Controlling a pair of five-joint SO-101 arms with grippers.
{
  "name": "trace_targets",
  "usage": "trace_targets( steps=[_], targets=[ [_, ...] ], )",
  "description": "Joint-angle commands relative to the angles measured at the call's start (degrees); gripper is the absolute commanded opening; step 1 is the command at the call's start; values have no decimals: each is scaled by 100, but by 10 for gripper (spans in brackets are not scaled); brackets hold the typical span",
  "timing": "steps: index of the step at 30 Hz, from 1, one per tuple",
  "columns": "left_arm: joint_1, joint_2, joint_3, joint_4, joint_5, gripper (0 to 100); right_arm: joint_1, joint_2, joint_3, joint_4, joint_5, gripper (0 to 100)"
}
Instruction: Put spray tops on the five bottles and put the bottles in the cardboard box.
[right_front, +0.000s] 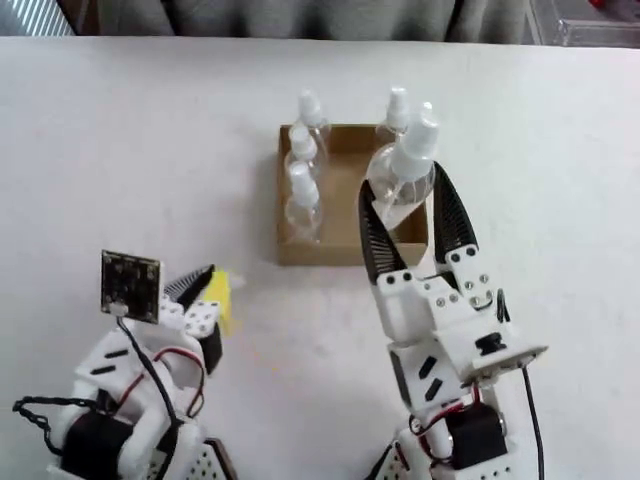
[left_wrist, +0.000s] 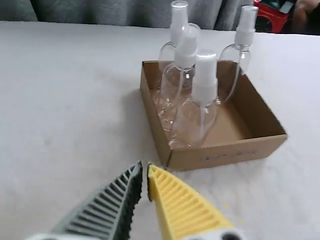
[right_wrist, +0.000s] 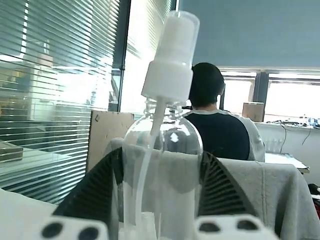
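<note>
Where the high view looks down on the white tabletop (right_front: 120, 150), the cardboard box (right_front: 345, 200) sits near the middle. Three bottles (right_front: 302, 190) are lined up along its left side and a fourth bottle (right_front: 396, 108) is at its far right corner, all upright with white spray tops on. The right end effector (right_front: 404, 185) is over the box's near right part, its black fingers (right_front: 375, 240) spread just wide enough to clasp the round body of a fifth bottle (right_front: 400, 178) from both sides. That bottle wears a spray top too. The left end effector (right_front: 218, 278) rests well to the left of the box, near the tabletop's front edge, gripping nothing.

In the left wrist view, the left end effector (left_wrist: 145, 170) has its grey finger (left_wrist: 110, 205) and yellow finger (left_wrist: 180, 205) pressed together at the tips with nothing between them. It sits just short of the cardboard box (left_wrist: 220, 152) at its near corner. Four capped bottles stand in the box, the three bottles (left_wrist: 199, 107) in a row and the fourth bottle (left_wrist: 237, 60) at the far side.

In the right wrist view, the fifth bottle (right_wrist: 160, 145) stands upright between the black fingers (right_wrist: 95, 195), which touch its clear sides. Its spray top (right_wrist: 170, 60) rises above them, with window blinds (right_wrist: 55, 90) behind
</note>
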Motion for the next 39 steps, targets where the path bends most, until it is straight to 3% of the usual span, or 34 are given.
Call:
trace_targets(
  steps=[1, 6, 12, 18, 26, 39],
  targets=[
    [-549, 40, 466, -738, -580, 22, 277, 822, -413, -505, -88, 15],
    [-1095, 40, 1723, -1916, -853, 22, 734, 1736, -554, -831, -659, 15],
    [-1226, 40, 2611, -2593, -879, 22, 778, 2167, -273, -1121, -941, 15],
    [-1226, 40, 2752, -2655, -888, 22, 752, 2176, 571, -2132, -659, 15],
    [-1226, 57, 2752, -2646, -888, 22, 787, 2545, 738, -2413, -571, 15],
    [-1226, 48, 2752, -2488, -888, 22, 1235, 6774, 132, -5648, -615, 15]
  ],
)
